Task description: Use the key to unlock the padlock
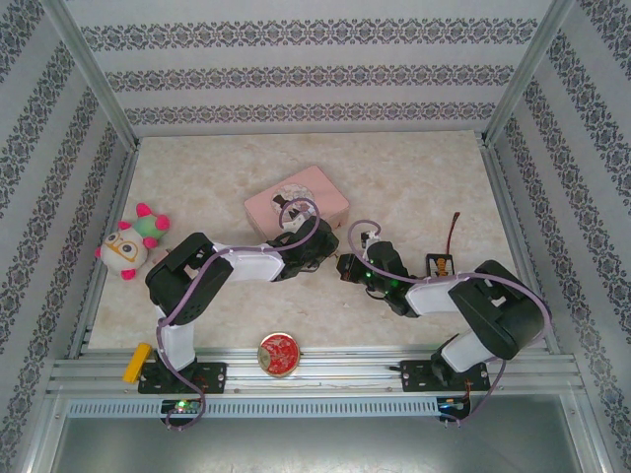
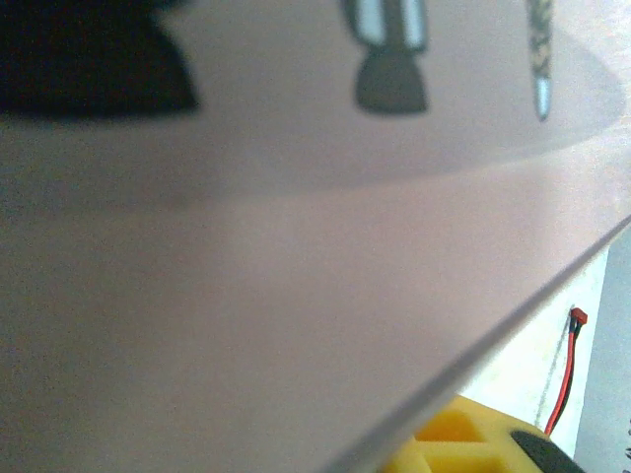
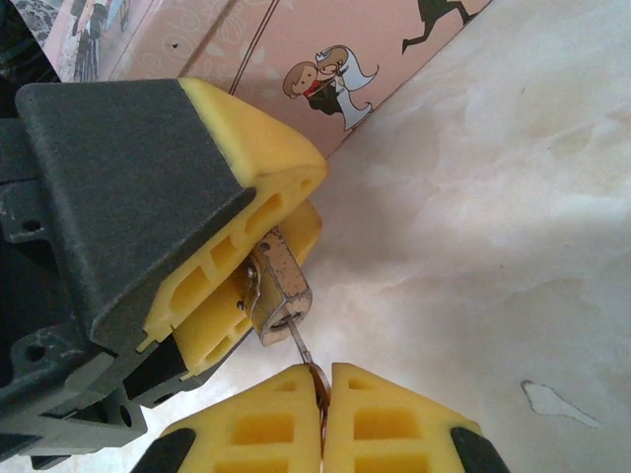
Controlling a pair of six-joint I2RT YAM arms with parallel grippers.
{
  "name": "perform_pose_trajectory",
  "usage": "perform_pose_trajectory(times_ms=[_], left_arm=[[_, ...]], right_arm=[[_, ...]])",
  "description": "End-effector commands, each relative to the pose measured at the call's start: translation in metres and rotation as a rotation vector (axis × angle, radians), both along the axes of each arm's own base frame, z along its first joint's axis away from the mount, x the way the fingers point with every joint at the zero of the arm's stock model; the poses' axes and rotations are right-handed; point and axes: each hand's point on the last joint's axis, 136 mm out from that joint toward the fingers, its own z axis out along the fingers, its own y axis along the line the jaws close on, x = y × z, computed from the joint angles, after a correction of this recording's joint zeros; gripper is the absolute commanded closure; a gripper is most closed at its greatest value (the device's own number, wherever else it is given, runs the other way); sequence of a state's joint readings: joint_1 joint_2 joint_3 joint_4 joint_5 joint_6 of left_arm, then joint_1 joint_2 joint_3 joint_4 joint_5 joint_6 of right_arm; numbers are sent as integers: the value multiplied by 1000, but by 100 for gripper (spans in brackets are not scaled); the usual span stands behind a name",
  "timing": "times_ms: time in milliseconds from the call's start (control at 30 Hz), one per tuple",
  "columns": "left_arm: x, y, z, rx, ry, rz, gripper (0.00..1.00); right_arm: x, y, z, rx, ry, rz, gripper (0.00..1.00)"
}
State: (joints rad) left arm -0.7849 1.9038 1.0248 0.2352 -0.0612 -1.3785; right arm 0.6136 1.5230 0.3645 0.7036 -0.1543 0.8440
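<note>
The small brass padlock [image 3: 282,286] is clamped between the yellow fingers [image 3: 251,148] of my left gripper [image 1: 318,258], keyhole end facing the right gripper. The key [image 3: 300,343] has its blade in that keyhole. Its head is pinched in my right gripper [image 3: 325,379], which is shut on it. In the top view the right gripper [image 1: 347,267] meets the left one mid-table, just in front of the pink tin box [image 1: 297,202]. The pink box [image 2: 296,296] lies very close in the left wrist view, with one yellow finger [image 2: 463,439] at the bottom.
A plush toy [image 1: 131,242] lies at the left. A round red-gold tin [image 1: 279,353] sits at the near edge. A small black and orange part [image 1: 440,264] and a red wire [image 1: 455,229] lie to the right. A yellow block [image 1: 136,362] rests by the left base.
</note>
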Motion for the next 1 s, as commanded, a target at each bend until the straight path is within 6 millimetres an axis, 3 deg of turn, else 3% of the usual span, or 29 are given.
perform_pose_trajectory(times_ms=[0, 400, 800, 967], left_arm=[[-18, -22, -13, -160, 127, -39, 90], [-18, -24, -12, -163, 121, -45, 90], [-21, -25, -9, -162, 116, -53, 90], [-23, -26, -9, -164, 117, -55, 90]], right_arm=[[7, 13, 14, 56, -34, 16, 100], [5, 10, 5, 73, -16, 14, 100], [9, 12, 9, 88, -33, 58, 100], [10, 13, 10, 89, -37, 78, 93]])
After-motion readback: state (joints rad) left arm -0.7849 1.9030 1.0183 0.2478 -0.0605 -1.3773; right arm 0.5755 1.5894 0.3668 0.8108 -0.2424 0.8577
